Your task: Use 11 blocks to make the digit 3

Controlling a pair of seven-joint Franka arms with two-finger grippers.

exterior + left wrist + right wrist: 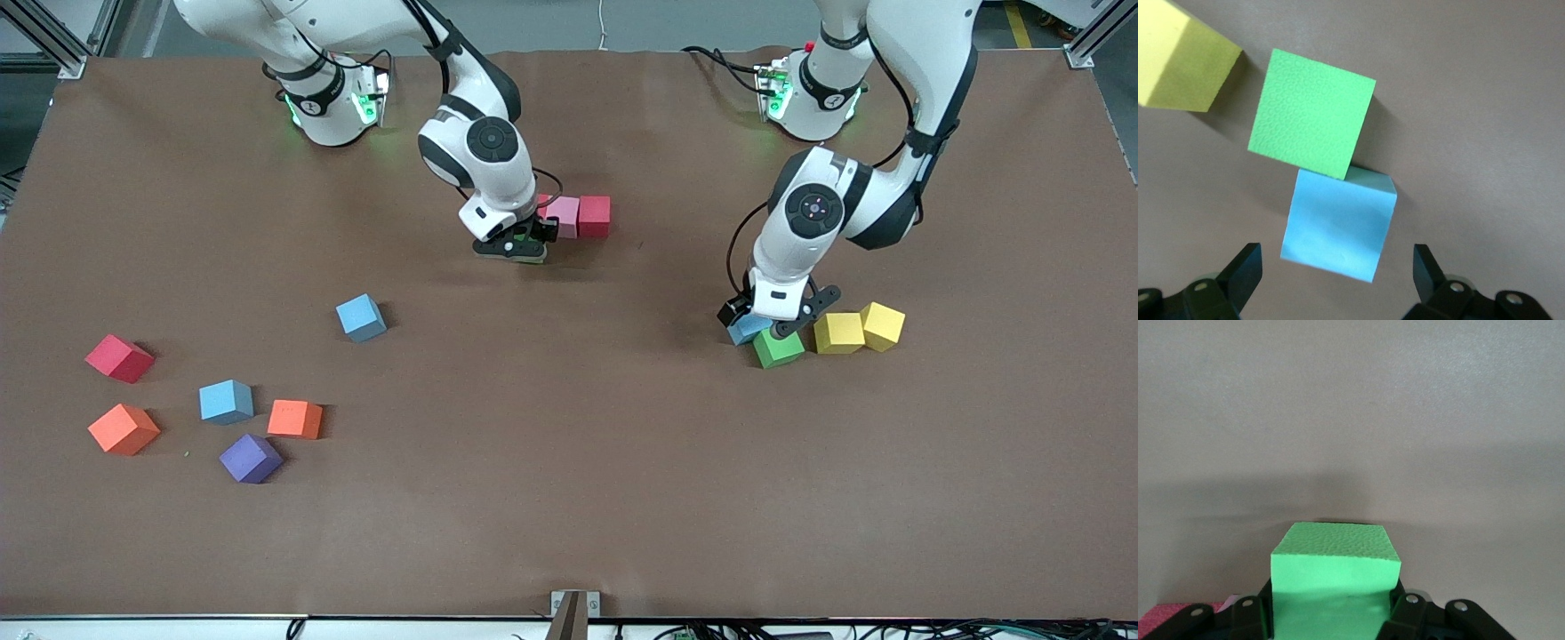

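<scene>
Light blue block half hidden under left arm, red block mostly hidden

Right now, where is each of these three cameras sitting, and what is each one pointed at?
Front view: high across the table, facing both arms' bases; it shows most of both arms, the brown table and scattered blocks.
Left wrist view: on the left arm's wrist, looking down past the open left gripper at a light blue block, a green block and a yellow block.
Right wrist view: on the right wrist, showing the right gripper shut on another green block.
Shared: the front view also shows the left arm's cluster.
</scene>
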